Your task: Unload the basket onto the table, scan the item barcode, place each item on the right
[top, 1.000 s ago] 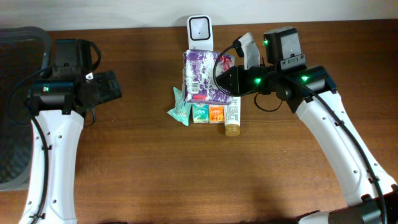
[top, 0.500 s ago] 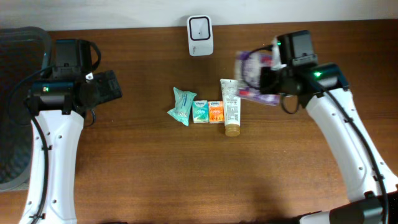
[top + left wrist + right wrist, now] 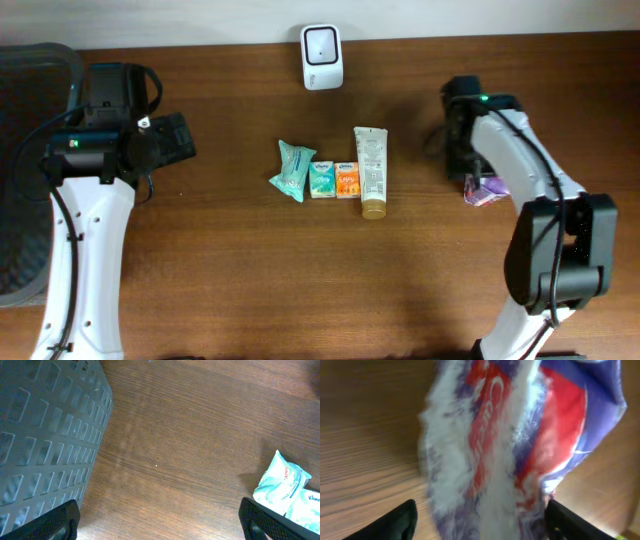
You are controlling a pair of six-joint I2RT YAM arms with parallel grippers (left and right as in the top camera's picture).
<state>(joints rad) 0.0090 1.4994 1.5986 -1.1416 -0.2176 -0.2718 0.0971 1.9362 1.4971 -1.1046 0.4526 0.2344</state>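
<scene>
The pack (image 3: 510, 445) looks soft, light and slick, and is best pinched across a flat edge. The right hand (image 3: 480, 520) stands spread around it; the left hand (image 3: 160, 522) is spread, empty.

We are finding bare counter (image 3: 300, 290) in front of the packet row (image 3: 335, 180); the basket (image 3: 18, 200) is walling off the left.

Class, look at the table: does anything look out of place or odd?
The purple pack lies alone at the right, partly hidden under the right arm, well apart from the neat row by the tube. In the right wrist view it is only a blur, so its pose is unclear.
</scene>
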